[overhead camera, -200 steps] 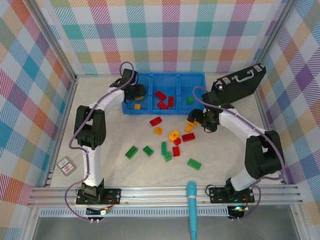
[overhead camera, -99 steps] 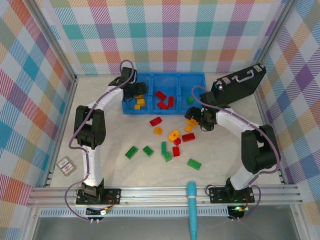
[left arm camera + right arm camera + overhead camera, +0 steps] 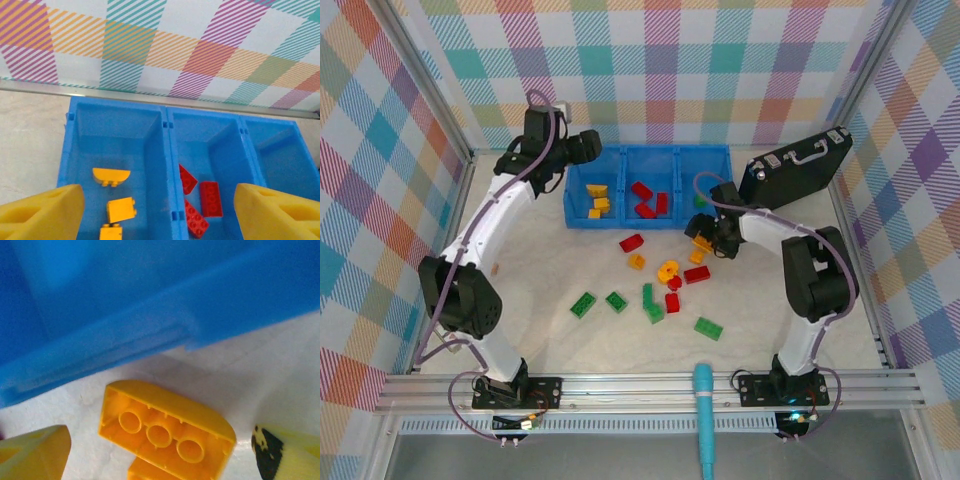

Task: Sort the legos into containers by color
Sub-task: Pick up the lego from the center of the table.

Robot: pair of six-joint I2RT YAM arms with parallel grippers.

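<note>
L gripper (image 3: 160, 217) is high over the left end of the bin (image 3: 616, 223), jaws apart, empty. The bin has 3 compartments:
- left: 3 yellow bricks (image 3: 111, 176)
- mid: 3 red bricks (image 3: 210, 198)
- right: 1 green brick (image 3: 700, 200), partly behind a cable

R gripper (image 3: 160, 450) is low on the counter (image 3: 540, 260), just beside the bin's front wall. Its jaws are apart, one either side of an upside-down yellow brick (image 3: 167, 430), not touching it. A 2nd yellow piece (image 3: 150, 474) sits against that brick.

Loose on the counter in the top view:
- 4 loose reds (image 3: 631, 242)
- approx 4 loose greens (image 3: 584, 304)
- 1 orange brick (image 3: 636, 262)
- a yellow cluster (image 3: 668, 270), can't tell the count

Blue bin (image 3: 161, 165), yellow legos (image 3: 111, 176) left compartment, red legos (image 3: 210, 198) middle, loose legos (image 3: 668, 269) nearby
</note>
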